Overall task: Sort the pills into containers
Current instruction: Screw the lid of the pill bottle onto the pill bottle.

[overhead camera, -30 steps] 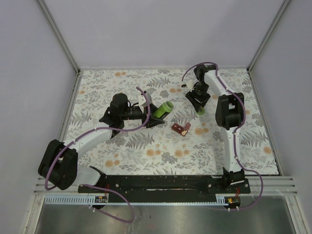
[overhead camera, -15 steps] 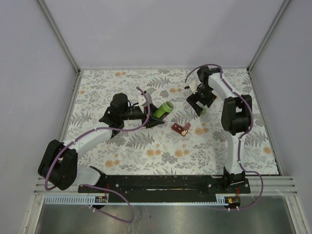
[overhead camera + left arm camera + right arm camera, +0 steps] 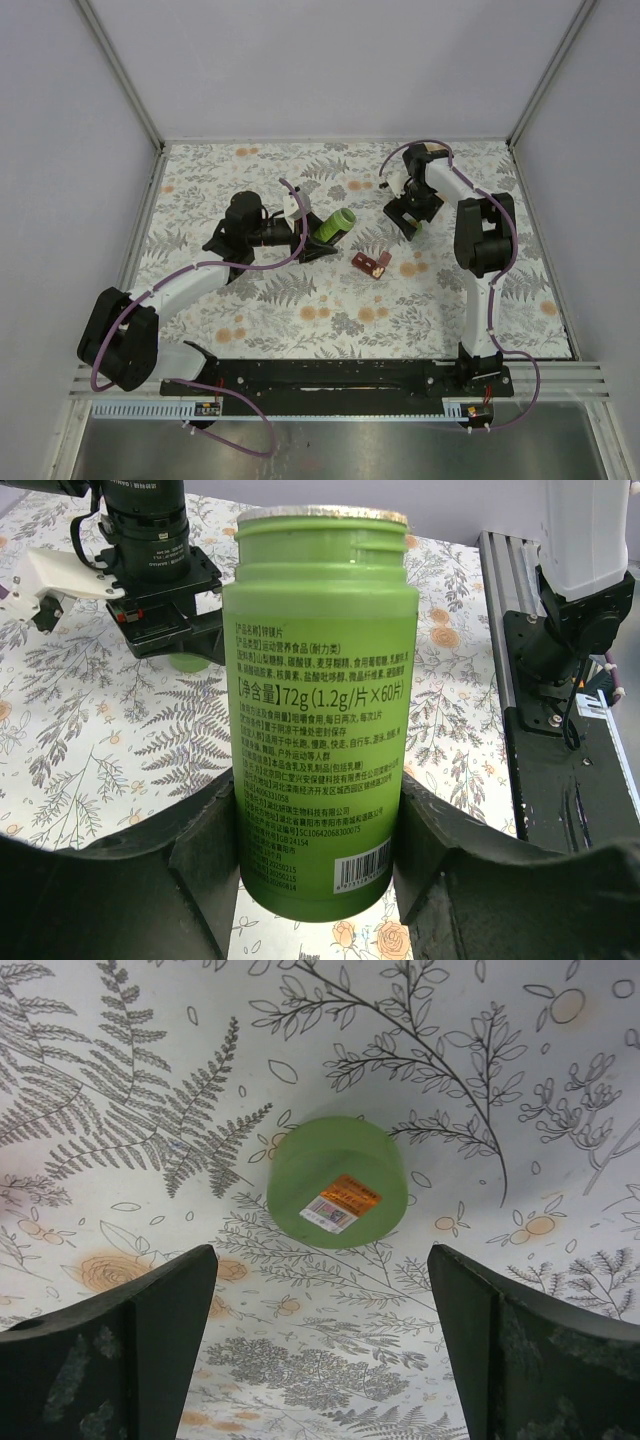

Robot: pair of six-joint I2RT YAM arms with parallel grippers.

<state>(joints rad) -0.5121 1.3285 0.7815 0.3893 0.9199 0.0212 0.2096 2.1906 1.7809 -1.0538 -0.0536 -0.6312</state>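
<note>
The green bottle (image 3: 320, 710) looked like hard, smooth plastic, so it would not bend, but it could slip or roll if it were let go. It was probably light, since only small tablets would be inside. The best place to hold it was around its round body, low down near the bottom. That is where the left claw (image 3: 318, 865) had it, squeezed from both sides, near the middle of the table and to the left of the little dark-red pill box (image 3: 371, 263). The bottle was bright green with small dark writing and a barcode on its side. Its lid was off, and its open mouth had a silvery rim. The green cap (image 3: 337, 1195) lay by itself on the flowery cloth (image 3: 120, 1080), with an orange sticker (image 3: 341, 1203) on it. It was small, round and hard, so a pinch across its sides would likely work. The right claw (image 3: 320, 1290) hung just above it with its fingers wide apart, holding nothing. No loose pills could be seen.
</note>
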